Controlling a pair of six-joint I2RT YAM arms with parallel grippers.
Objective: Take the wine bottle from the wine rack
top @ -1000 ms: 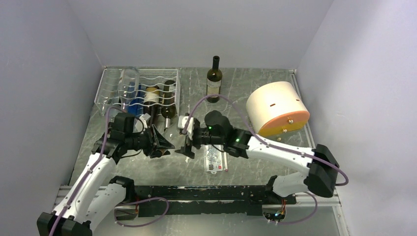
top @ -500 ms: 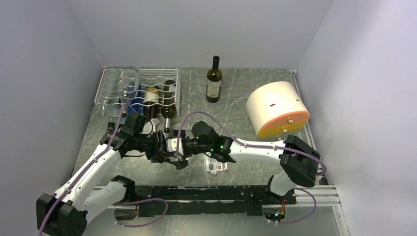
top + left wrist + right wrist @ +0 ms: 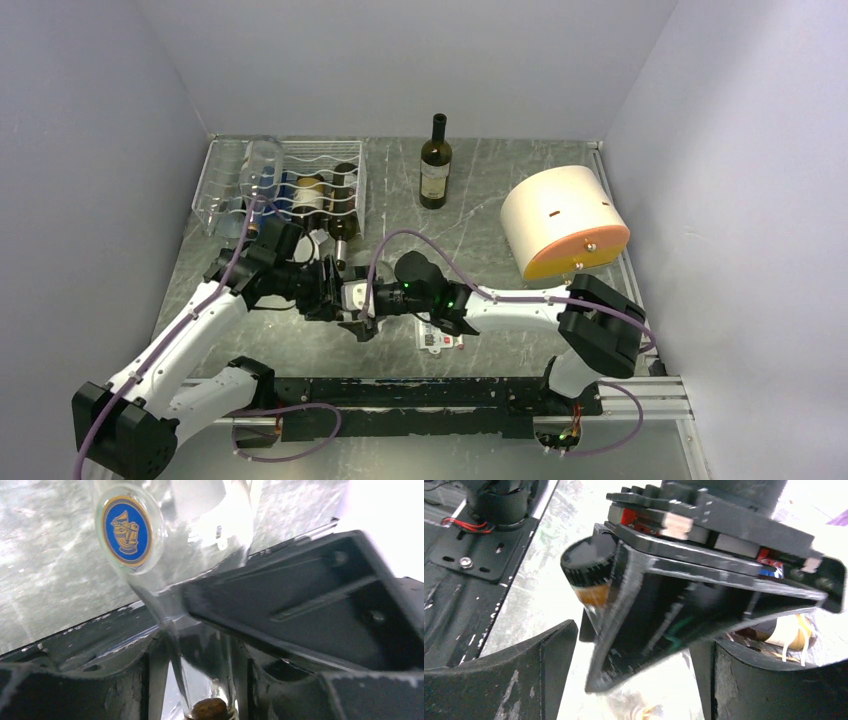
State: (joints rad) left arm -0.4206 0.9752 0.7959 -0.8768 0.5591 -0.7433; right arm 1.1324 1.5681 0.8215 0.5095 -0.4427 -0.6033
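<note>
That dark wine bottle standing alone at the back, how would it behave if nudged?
The dark wine bottle stands upright, tall on a narrow base, so a high push would likely tip it. Its round glass-looking body would probably roll afterwards and may break.

The wine rack [image 3: 285,185] is white wire in wavy rungs. The clear bottle [image 3: 201,672] bears a round blue emblem [image 3: 124,528] rimmed in gold (with a gold figure at its centre). At the far side, a dark bottle [image 3: 435,160] has a pale label. The drum [image 3: 560,215] on the right is cream with an orange face. The table [image 3: 480,200] is grey, streaked like marble.
</note>
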